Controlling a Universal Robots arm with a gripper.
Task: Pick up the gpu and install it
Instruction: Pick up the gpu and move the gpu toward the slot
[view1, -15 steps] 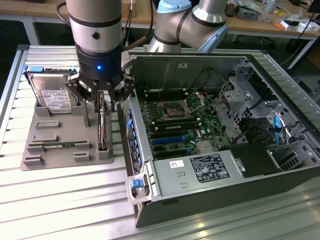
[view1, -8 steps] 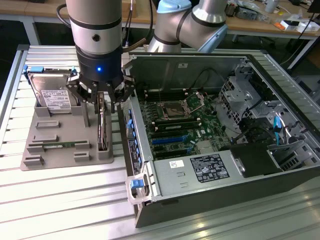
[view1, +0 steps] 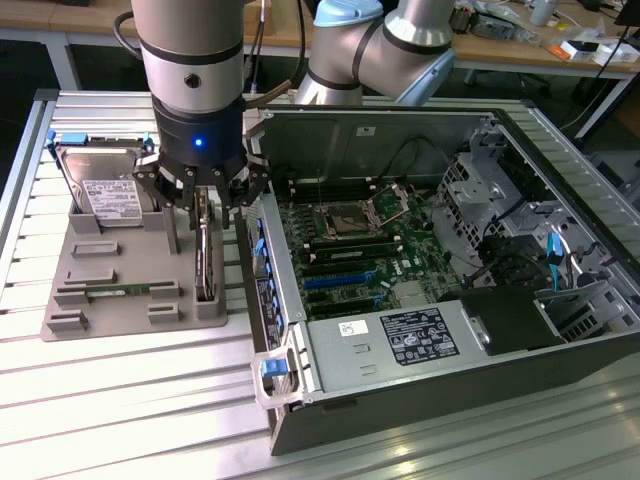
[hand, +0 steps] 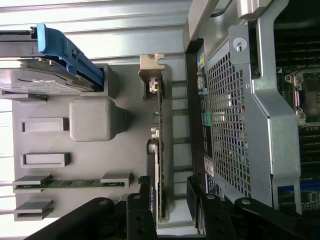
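Observation:
The gpu (view1: 207, 262) stands on its edge in a slot of the grey fixture tray (view1: 120, 255), beside the open computer case. In the wrist view the gpu (hand: 160, 150) is seen edge-on, with its silvery bracket (hand: 151, 63) at one end. My gripper (view1: 203, 222) hangs directly over the card, open, with one finger on each side of its top edge. In the wrist view the gripper (hand: 169, 194) straddles the board, and the black fingertips (hand: 193, 192) stand a little off its faces.
A silver hard drive (view1: 103, 188) with a blue bracket stands at the tray's back, and a green memory stick (view1: 120, 291) lies near its front. The open case (view1: 300, 410) holds the motherboard (view1: 350, 265) with blue and black slots. The case's perforated wall (hand: 235, 125) rises close beside the card.

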